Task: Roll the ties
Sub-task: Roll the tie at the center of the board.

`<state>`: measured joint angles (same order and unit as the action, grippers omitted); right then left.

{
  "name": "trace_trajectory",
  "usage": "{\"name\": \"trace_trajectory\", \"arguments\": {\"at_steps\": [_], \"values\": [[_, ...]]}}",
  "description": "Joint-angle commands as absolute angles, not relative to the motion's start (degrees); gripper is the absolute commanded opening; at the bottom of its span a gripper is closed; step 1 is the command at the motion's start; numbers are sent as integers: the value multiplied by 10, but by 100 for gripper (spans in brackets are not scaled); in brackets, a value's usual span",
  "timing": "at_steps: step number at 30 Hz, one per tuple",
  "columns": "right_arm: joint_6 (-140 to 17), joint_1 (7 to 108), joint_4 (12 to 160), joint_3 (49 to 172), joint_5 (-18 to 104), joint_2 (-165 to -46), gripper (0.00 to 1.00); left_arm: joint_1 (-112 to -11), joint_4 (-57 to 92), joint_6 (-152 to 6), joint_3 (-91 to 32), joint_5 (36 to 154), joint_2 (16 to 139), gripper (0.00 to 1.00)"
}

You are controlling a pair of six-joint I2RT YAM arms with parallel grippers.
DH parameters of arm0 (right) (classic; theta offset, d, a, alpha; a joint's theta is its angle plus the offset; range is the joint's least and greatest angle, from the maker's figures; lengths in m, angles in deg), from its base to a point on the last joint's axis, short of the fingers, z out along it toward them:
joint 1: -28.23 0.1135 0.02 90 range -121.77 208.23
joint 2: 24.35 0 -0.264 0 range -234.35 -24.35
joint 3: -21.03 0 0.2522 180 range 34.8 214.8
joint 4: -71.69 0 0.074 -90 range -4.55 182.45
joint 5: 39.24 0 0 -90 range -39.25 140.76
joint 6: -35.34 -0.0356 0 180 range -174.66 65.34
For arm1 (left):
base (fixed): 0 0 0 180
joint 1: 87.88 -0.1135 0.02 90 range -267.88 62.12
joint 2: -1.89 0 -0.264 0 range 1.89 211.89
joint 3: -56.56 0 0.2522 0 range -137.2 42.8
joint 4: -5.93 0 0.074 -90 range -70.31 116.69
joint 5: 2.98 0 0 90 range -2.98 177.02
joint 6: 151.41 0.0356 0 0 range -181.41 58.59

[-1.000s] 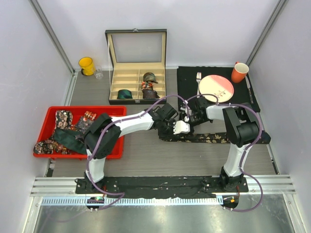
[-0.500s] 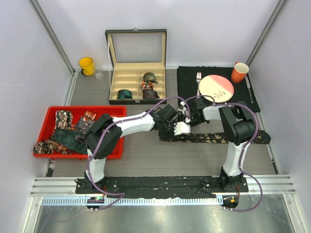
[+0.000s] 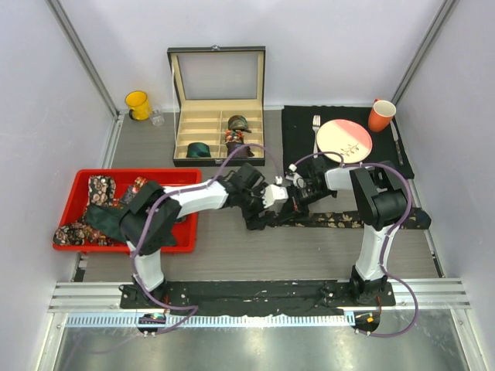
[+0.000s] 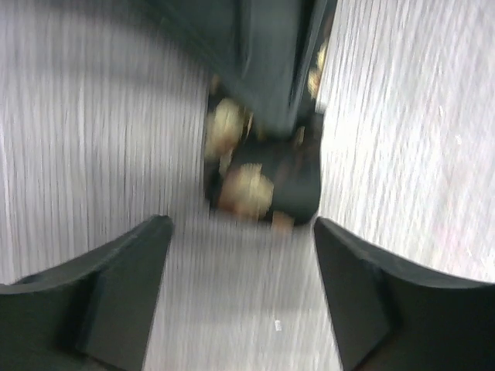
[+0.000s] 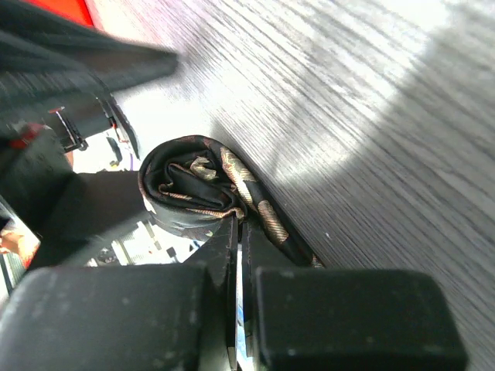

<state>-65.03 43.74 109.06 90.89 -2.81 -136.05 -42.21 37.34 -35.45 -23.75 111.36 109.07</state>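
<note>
I see my right claw [image 5: 236, 232] squeezed tight on the rolled-up left end of the long dark flowery cloth tie [image 3: 348, 221], which lies mid-way across the grey table [image 3: 232, 259], while my left claw [image 4: 240, 232] hangs wide open just beside that roll.

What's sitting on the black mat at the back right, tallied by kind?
Plate: 1
Fork: 1
Knife: 1
Orange cup: 1
Total: 4
</note>
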Motion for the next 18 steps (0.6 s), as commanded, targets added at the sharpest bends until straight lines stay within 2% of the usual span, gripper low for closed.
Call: {"name": "trace_trajectory", "arguments": {"at_steps": [1,5,7,9,10,11,12,13,14,18], "values": [[-607,435,1092,912,79,-1376,1,-451,292,-386,-180,1180,989,89],[-603,435,1086,910,81,-1371,1,-453,198,-451,-129,1156,929,91],[-603,435,1084,905,81,-1367,1,-453,139,-479,-94,1160,914,100],[-601,435,1082,901,81,-1363,1,-453,88,-548,-91,1158,939,100],[-601,436,1081,900,80,-1361,1,-454,128,-509,-150,1182,956,100],[-601,436,1081,900,80,-1358,1,-454,288,-446,-189,1210,982,99],[-601,436,1082,901,81,-1355,1,-455,334,-397,-219,1242,1027,100],[-602,436,1083,901,80,-1355,1,-455,346,-408,-236,1232,1042,99],[-604,436,1083,901,78,-1353,1,-454,297,-419,-227,1219,1045,100],[-609,436,1082,900,75,-1345,1,-433,265,-355,-215,1199,1066,100]]}}
